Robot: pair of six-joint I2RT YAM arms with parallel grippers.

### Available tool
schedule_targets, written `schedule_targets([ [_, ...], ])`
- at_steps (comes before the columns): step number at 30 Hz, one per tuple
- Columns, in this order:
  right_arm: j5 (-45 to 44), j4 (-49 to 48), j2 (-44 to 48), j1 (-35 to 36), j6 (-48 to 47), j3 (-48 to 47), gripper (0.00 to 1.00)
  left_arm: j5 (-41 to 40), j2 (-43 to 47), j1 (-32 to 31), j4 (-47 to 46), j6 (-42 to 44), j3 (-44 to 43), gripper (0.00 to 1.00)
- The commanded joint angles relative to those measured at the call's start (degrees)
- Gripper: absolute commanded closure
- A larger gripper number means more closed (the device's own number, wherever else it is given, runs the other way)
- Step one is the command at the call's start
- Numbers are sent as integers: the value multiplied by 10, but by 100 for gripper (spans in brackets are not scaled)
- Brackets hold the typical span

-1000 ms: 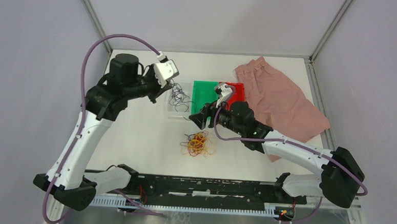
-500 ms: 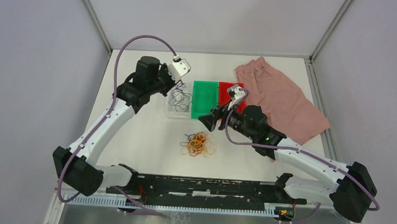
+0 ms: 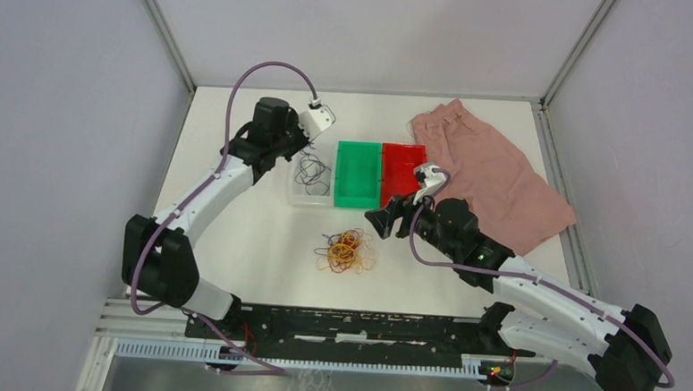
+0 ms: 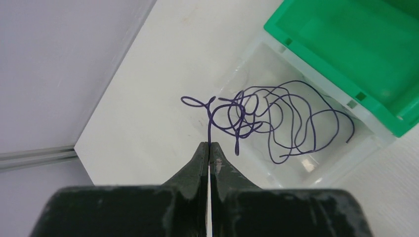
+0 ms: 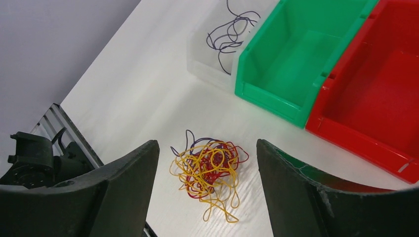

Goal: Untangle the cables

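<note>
This looks like a robotics lab cell. Plain grey walls (image 3: 59,145) on metal posts (image 3: 162,29) close in a white table (image 3: 233,234). A green bin (image 5: 296,54) and a red bin (image 5: 385,84) stand just ahead of the right gripper (image 5: 207,148).

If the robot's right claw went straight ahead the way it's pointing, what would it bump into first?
Most likely the tangled pile of cables. In the wrist view it lies straight ahead, between the fingers of the open right gripper. How far off it is, I can't tell.
</note>
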State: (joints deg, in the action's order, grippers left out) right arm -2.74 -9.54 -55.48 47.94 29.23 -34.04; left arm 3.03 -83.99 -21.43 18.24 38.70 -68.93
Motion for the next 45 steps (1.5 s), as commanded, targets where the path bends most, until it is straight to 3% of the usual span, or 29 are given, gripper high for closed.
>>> schedule_targets([
  [1,-22,-8,9,-4,9,10,21,-12,-3,7,-70,44,7,97],
  [11,-29,24,12,-4,3,-6,22,33,-65,-3,-52,-30,2,92],
  [16,-29,38,12,-5,0,-16,22,49,-100,-12,-30,-52,10,85],
  [19,-30,44,14,-5,0,-20,22,50,-117,-12,-22,-59,4,76],
  [22,-30,54,14,-5,-2,-25,22,72,-127,-11,31,-62,-36,55],
  [32,-11,97,-21,-5,-23,-51,21,177,-56,44,177,-67,-153,23],
  [45,1,202,-175,-6,26,-119,28,303,68,49,243,-101,-51,20],
])
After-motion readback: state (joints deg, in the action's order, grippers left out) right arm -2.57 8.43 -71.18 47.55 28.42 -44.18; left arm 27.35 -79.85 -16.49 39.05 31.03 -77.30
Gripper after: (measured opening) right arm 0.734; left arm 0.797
